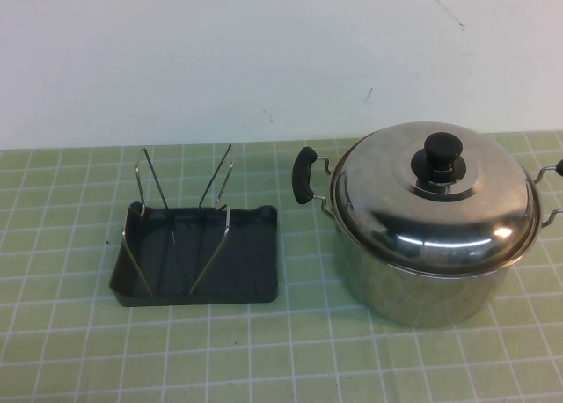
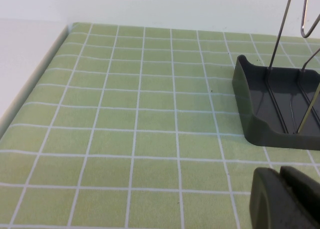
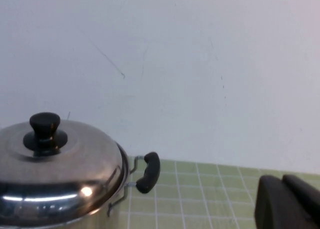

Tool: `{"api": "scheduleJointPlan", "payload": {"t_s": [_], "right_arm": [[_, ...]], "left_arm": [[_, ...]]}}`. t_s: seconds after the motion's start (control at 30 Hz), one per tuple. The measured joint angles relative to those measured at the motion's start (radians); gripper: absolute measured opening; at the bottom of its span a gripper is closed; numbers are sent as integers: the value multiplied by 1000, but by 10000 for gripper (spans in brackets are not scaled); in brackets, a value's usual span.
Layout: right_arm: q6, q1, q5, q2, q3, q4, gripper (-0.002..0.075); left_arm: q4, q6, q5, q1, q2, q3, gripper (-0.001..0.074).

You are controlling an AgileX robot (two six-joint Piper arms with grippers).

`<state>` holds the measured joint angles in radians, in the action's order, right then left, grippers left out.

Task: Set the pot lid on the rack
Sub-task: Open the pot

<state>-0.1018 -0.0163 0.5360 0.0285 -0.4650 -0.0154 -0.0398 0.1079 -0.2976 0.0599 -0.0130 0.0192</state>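
While no arm is showing in the high view, the green gridded tablecloth [image 1: 290, 350] is lying bare along its near edge. Just beyond that, the rack [image 1: 255, 280] is sitting at left of centre, a dark grey tray with thin wire prongs [image 1: 214, 246] standing upright in V shapes. To its right, apart from it, the steel pot [image 1: 422, 284] is standing with the pot lid [image 1: 400, 214] resting squarely on top, its black knob [image 1: 442, 157] pointing up. One black side handle [image 1: 303, 176] is sticking out toward the rack. Behind everything, a plain white wall [image 1: 220, 60] is closing off the far side.

From the left wrist view, the left gripper [image 2: 282, 199] is hovering low over the cloth to the left of the rack, its two dark fingers pressed together with nothing between them. From the right wrist view, the right gripper [image 3: 287, 201] is hanging to the right of the pot, its fingers likewise closed together and holding nothing.
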Motion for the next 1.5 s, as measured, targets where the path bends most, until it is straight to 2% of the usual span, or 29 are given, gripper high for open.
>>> {"api": "scheduleJointPlan", "payload": {"t_s": [0.27,0.47,0.57,0.7,0.77,0.87,0.97,1.03,1.1,1.23,1.5], "right_arm": [[-48,0,-216,161,60,50,-1],[-22,11,-493,390,62,15,-1],[30,59,-607,510,53,2,-1],[48,185,-718,664,24,-2,7],[32,243,-769,737,9,3,41],[1,314,-876,867,-17,6,159],[-6,339,-1027,1013,-42,-16,358],[8,342,-1119,1104,-61,-28,463],[26,345,-1186,1196,-89,-30,531],[81,345,-1251,1372,-160,-74,572],[182,345,-1338,1581,-250,-181,579]], "left_arm": [[0,0,-2,0,0,0,-3],[0,0,-2,0,0,0,-3],[0,0,-2,0,0,0,-3],[0,2,-2,0,0,0,-3],[0,2,-2,0,0,0,-3],[0,2,-2,0,0,0,-3],[0,2,-2,0,0,0,-3],[0,2,-2,0,0,0,-3],[0,2,-2,0,0,0,-3],[0,2,-2,0,0,0,-3],[0,2,-2,0,0,0,-3]]}}
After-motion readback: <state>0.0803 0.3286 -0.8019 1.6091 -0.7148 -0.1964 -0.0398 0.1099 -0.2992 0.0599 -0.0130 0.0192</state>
